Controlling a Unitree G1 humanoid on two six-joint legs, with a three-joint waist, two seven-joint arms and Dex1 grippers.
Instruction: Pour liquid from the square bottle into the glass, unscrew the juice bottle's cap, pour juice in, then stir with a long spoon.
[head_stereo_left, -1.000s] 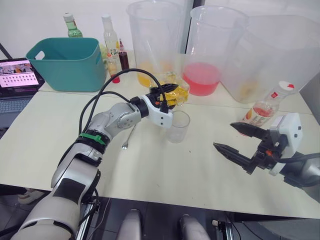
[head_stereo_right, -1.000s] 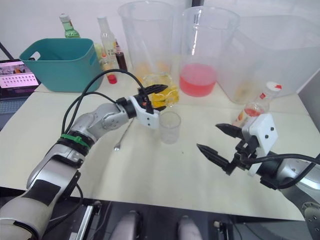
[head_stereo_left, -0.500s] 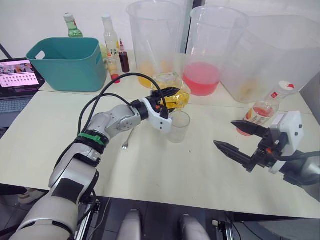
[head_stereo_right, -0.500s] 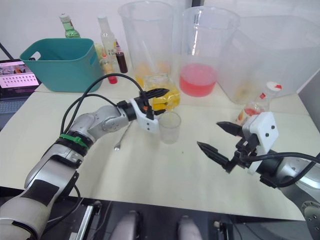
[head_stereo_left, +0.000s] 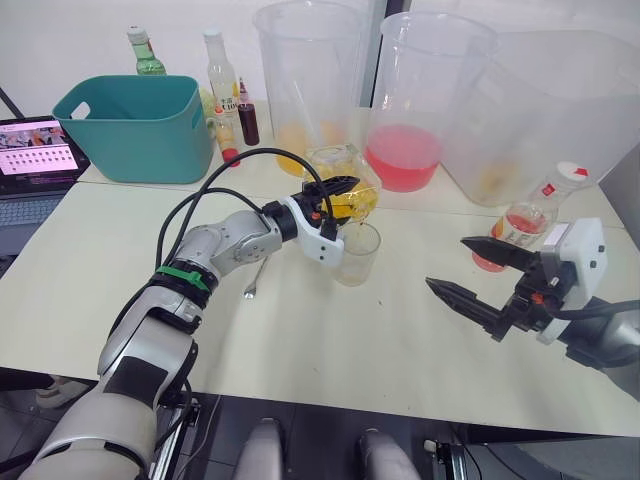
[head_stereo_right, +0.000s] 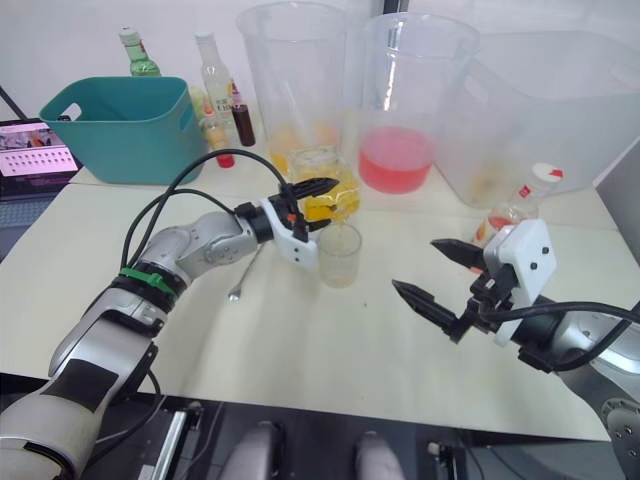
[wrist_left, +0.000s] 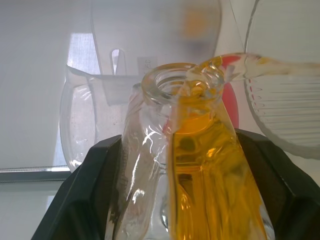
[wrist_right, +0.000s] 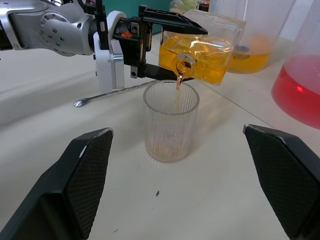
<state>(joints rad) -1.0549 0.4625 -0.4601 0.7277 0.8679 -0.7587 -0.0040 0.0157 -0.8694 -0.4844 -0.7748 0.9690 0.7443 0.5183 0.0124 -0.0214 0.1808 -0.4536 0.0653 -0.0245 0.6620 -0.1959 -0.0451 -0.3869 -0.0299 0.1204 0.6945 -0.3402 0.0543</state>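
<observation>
**Pour has started: yellow stream now reaching the glass**

Since a second ago I've tipped the square bottle (wrist_right: 197, 50) further in my left gripper (head_stereo_left: 335, 198), whose jaws are clamped on its sides, so its neck now hangs over the glass (wrist_right: 171, 121) just below them. That puts step one under way. My right gripper (head_stereo_left: 478, 275) waits with jaws spread and empty, the juice bottle (head_stereo_left: 530, 215) just behind them. The right wrist view shows the thin stream falling into the glass; the head views hide it, though they place the long spoon (head_stereo_left: 257, 275) under my left forearm.

lab | measuring jugs (head_stereo_left: 310, 85) (huge), laptop (head_stereo_left: 35, 150), white table (head_stereo_left: 330, 340)
</observation>
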